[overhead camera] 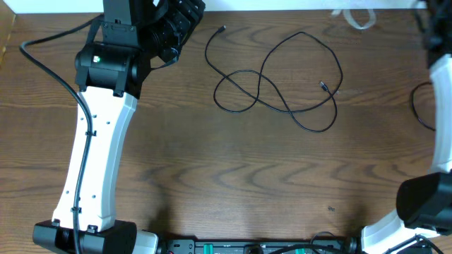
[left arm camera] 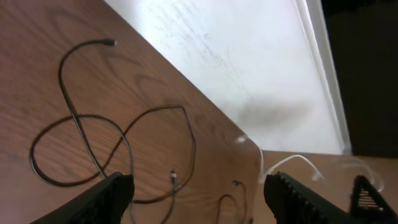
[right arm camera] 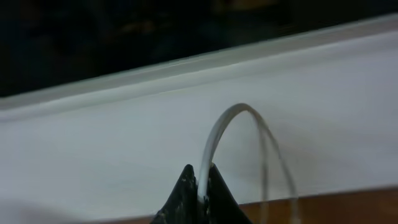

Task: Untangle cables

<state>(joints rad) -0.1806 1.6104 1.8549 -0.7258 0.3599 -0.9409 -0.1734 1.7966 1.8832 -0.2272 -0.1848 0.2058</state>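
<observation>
Black cable [overhead camera: 263,76] lies flat on the table [overhead camera: 233,176] in loose crossing loops. One plug end points toward the far edge, the other sits inside the right-hand loop. Nearer me than the black cable it's all bare wood, so there's plenty of room on that side.

L gripper [left arm camera: 198,194] hovers just left of the black cable and up by the far edge. Its fingers are wide apart w/ nothing btwn them.

White cable [overhead camera: 358,17] is right of the black cable, well apart from it. It is held in the air, high above the table.

R gripper [right arm camera: 199,186] is pinched together on the white cable, which arcs up out of the fingertips. That spot is open air, well above the table. R arm [overhead camera: 441,106] runs along the right edge.
</observation>
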